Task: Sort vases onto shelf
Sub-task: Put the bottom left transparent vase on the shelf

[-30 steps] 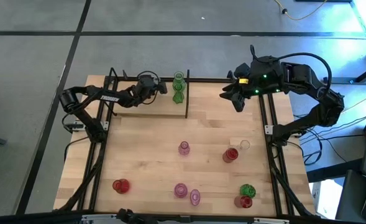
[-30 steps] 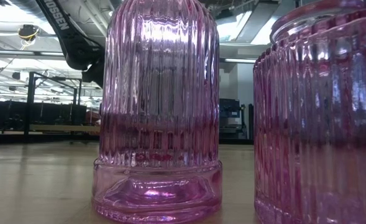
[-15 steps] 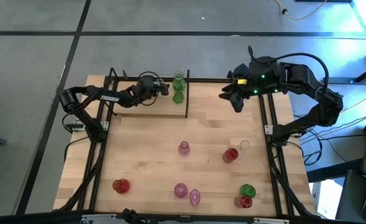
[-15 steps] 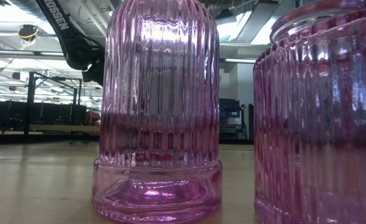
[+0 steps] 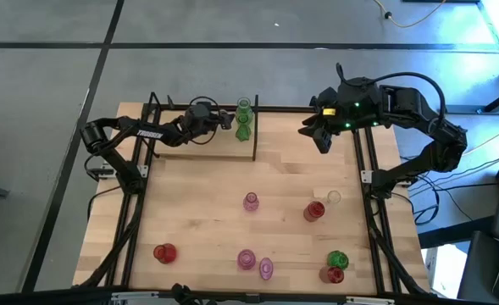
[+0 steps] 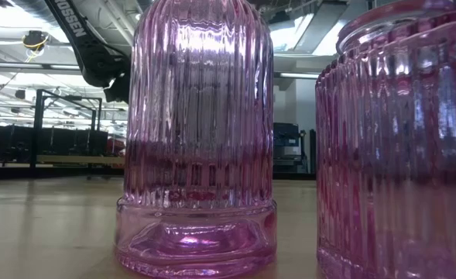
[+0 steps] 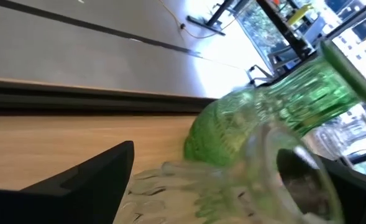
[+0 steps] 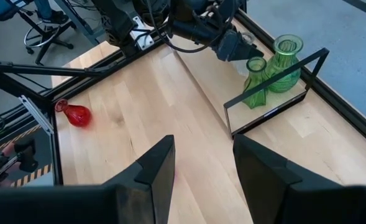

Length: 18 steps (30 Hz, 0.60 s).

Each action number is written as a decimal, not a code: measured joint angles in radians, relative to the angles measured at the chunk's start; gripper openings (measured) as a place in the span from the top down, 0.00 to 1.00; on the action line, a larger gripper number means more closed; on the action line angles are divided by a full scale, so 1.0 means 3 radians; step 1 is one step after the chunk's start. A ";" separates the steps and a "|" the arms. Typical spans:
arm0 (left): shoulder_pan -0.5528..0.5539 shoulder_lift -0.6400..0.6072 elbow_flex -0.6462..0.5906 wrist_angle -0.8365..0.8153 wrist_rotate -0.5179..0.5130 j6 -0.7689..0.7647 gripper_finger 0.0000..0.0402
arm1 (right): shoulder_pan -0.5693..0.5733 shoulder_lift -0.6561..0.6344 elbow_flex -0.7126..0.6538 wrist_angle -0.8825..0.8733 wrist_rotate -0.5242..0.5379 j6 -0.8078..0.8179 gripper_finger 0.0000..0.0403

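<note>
On the shelf [image 5: 200, 146] at the worktop's [image 5: 198, 212] far left corner, the left end effector [image 5: 226, 124] is clamped on a clear vase [image 7: 232, 186], beside two green vases [image 8: 271, 68] at the shelf's right end. The right end effector [image 8: 202, 165], fingers apart, hovers over the far right corner. Other vases [image 5: 251, 202] dot the near half.

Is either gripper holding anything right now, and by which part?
The left gripper, over the shelf, appears to hold a clear vase by its ribbed body, with its mouth left free. The right gripper is open and empty.
</note>
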 joint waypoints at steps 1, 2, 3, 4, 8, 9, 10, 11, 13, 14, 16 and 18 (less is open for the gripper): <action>0.0000 -0.0001 0.0001 0.0025 0.0001 -0.0001 0.05 | 0.0000 0.0000 0.0000 0.0000 0.0000 0.0001 0.61; 0.0000 -0.0002 0.0002 0.0047 0.0000 -0.0002 0.05 | 0.0000 0.0000 0.0000 0.0000 0.0000 0.0000 0.61; 0.0000 -0.0003 0.0003 0.0067 0.0000 -0.0008 0.05 | 0.0000 0.0000 0.0000 -0.0001 0.0000 0.0000 0.61; 0.0000 -0.0003 0.0003 0.0085 0.0000 -0.0015 0.05 | -0.0001 0.0000 0.0000 -0.0001 0.0000 0.0000 0.61; 0.0011 -0.0003 0.0004 0.0105 -0.0015 -0.0018 0.05 | 0.0000 0.0000 0.0000 -0.0004 0.0001 0.0000 0.61; 0.0019 -0.0003 0.0004 0.0105 -0.0014 -0.0019 0.05 | -0.0001 0.0000 0.0000 -0.0006 0.0000 0.0000 0.61; 0.0027 -0.0003 0.0004 0.0105 -0.0013 -0.0020 0.05 | 0.0000 0.0000 0.0000 -0.0008 0.0000 0.0000 0.61; 0.0034 -0.0003 0.0003 0.0109 -0.0014 -0.0020 0.05 | 0.0000 0.0000 0.0000 -0.0009 0.0000 0.0000 0.61; 0.0053 -0.0005 0.0003 0.0129 -0.0013 -0.0021 0.05 | 0.0000 0.0000 0.0000 -0.0010 0.0000 0.0000 0.61; 0.0066 -0.0017 0.0004 0.0147 -0.0011 -0.0022 0.05 | 0.0000 0.0000 0.0000 -0.0010 0.0000 0.0000 0.61; 0.0092 -0.0068 0.0004 0.0184 -0.0011 -0.0023 0.05 | 0.0000 0.0000 0.0000 -0.0010 0.0000 0.0000 0.61; 0.0125 -0.0135 0.0005 0.0231 -0.0013 -0.0019 0.05 | 0.0000 0.0000 0.0000 -0.0010 0.0000 -0.0002 0.61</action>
